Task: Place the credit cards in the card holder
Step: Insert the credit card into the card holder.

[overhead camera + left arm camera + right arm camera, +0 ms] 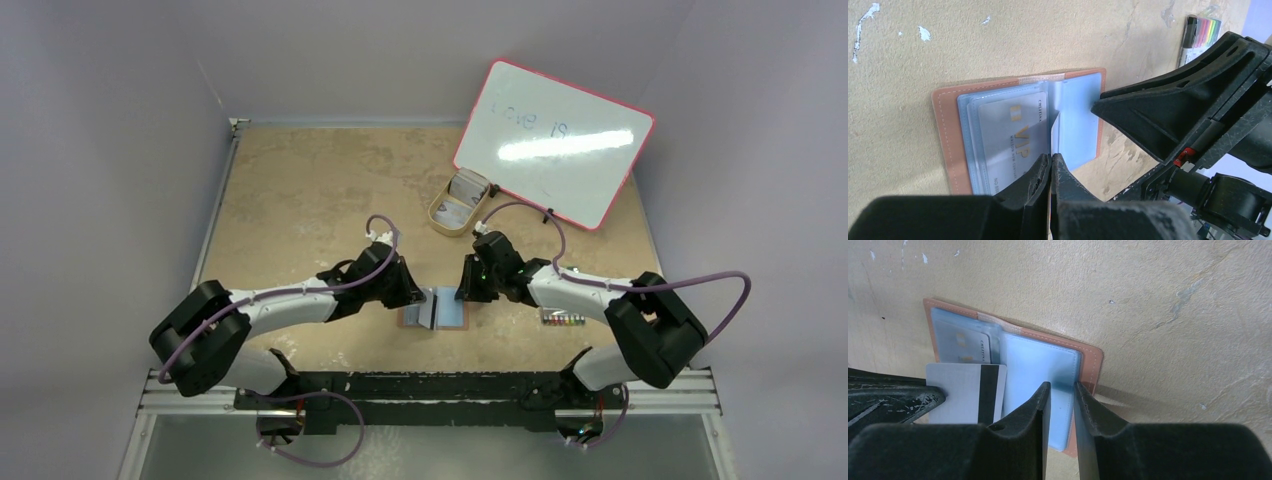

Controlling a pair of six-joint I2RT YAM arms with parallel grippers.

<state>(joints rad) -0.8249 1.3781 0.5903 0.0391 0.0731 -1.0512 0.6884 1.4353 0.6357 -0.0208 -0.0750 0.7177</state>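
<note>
The card holder (pixel 436 311) lies open on the table between my two grippers, with reddish-brown leather (pixel 945 135) outside and blue sleeves inside. One credit card (pixel 1013 135) marked VIP sits in a sleeve on its left half. My left gripper (pixel 1051 158) is shut on another credit card (pixel 968 390), whitish with a dark stripe. It holds this card on edge over the holder's fold. My right gripper (pixel 1061 386) stands over the blue right panel (pixel 1038 365), jaws narrowly apart with nothing between them. More credit cards sit in a tan tray (pixel 459 201).
A whiteboard (pixel 556 140) with a red rim leans at the back right, just behind the tan tray. A pack of coloured markers (pixel 563 320) lies right of the holder, under the right arm. In the left wrist view the right gripper's black body (pixel 1193 110) looms close.
</note>
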